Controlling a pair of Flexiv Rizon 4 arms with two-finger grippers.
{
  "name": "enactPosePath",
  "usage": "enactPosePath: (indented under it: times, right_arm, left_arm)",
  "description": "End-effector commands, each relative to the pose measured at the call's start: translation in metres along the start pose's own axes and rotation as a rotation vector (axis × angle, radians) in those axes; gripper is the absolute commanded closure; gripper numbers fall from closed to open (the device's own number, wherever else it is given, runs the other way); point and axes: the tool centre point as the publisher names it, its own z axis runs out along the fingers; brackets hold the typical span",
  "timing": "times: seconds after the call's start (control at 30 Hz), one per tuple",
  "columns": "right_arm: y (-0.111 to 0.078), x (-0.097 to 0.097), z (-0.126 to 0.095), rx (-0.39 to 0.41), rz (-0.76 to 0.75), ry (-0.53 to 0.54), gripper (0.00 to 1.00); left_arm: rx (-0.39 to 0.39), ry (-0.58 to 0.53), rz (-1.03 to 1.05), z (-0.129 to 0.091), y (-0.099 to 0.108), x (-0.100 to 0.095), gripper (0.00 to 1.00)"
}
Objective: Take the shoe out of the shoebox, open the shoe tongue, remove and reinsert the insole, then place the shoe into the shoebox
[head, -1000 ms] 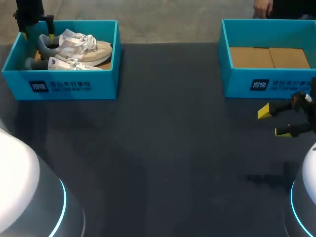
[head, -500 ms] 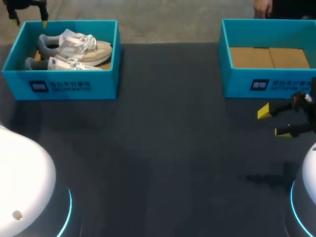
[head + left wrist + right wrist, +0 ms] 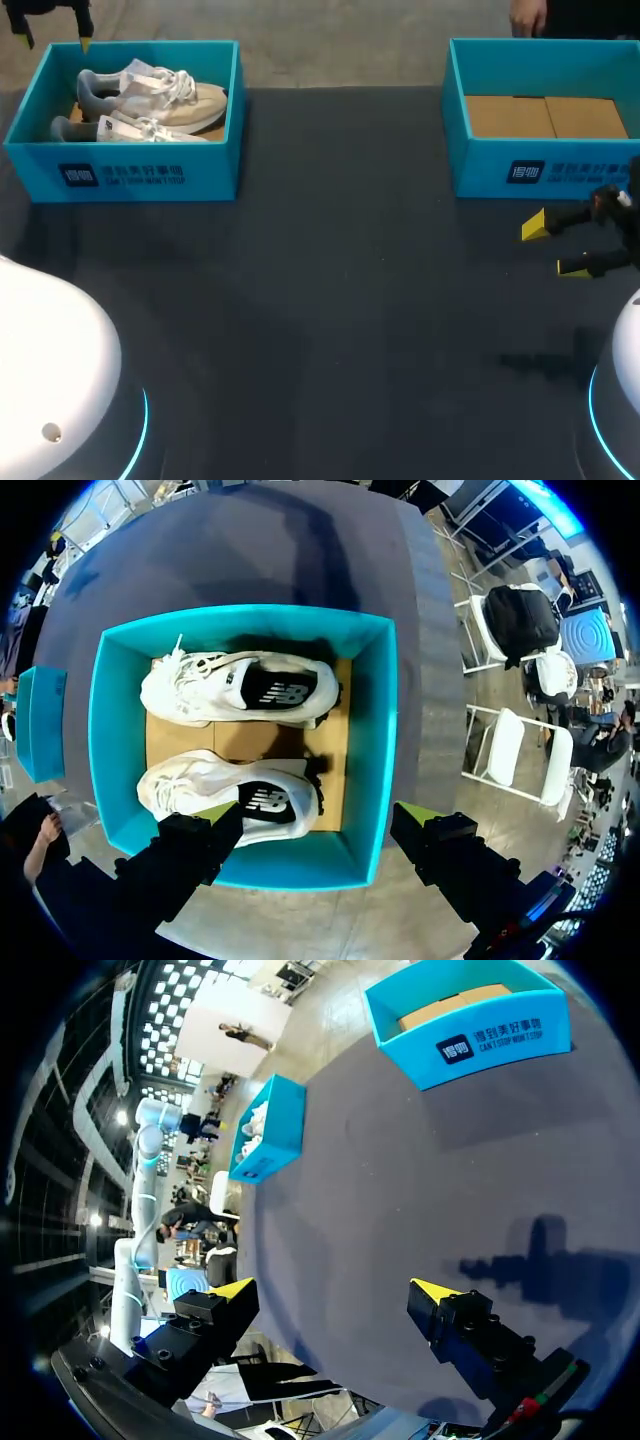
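Now the left gripper point(image 3: 55, 43), fingers apart, hangs over the shoebox point(image 3: 150, 172) holding 2 shoes point(image 3: 160, 95) at the table's point(image 3: 340, 300) far-left corner; the right gripper point(image 3: 553, 247) gapes empty by the right edge.

left gripper point(image 3: 56, 40) lifted clear of shoebox point(image 3: 140, 175), beyond its far corner

Lit brightly and evenly from overhead, with no glare on the matt dark table point(image 3: 340, 300). Soft-edged shadow of the right gripper point(image 3: 552, 246) on the tabletop nearer the robot, seen again ahead of that gripper in the right wrist view. Faint shade at the foot of the left shoebox point(image 3: 130, 170); dark pockets beside the shoes point(image 3: 240, 685) inside. Cyan glow rimming left arm point(image 3: 50, 370) and right arm point(image 3: 622, 400).
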Motion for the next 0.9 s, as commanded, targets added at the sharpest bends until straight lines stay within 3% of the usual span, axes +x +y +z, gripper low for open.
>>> enactPosePath:
  times: [0.03, 0.33, 0.73, 0.9]
  right_arm:
    - [-0.011, 0.001, -0.005, -0.176, 0.002, -0.004, 0.0]
    - [-0.011, 0.001, -0.005, -0.176, 0.002, -0.004, 0.0]
    - [-0.011, 0.001, -0.005, -0.176, 0.002, -0.004, 0.0]
    - [-0.011, 0.001, -0.005, -0.176, 0.002, -0.004, 0.0]
  left_arm:
    - [-0.004, 0.0, 0.001, 0.0, -0.002, 0.0, 0.0]
    - [-0.004, 0.0, 0.001, 0.0, -0.002, 0.0, 0.0]
    - [0.059, -0.069, 0.083, -0.001, -0.04, 0.025, 0.0]
    - [0.044, -0.075, 0.098, 0.002, -0.059, 0.029, 0.0]
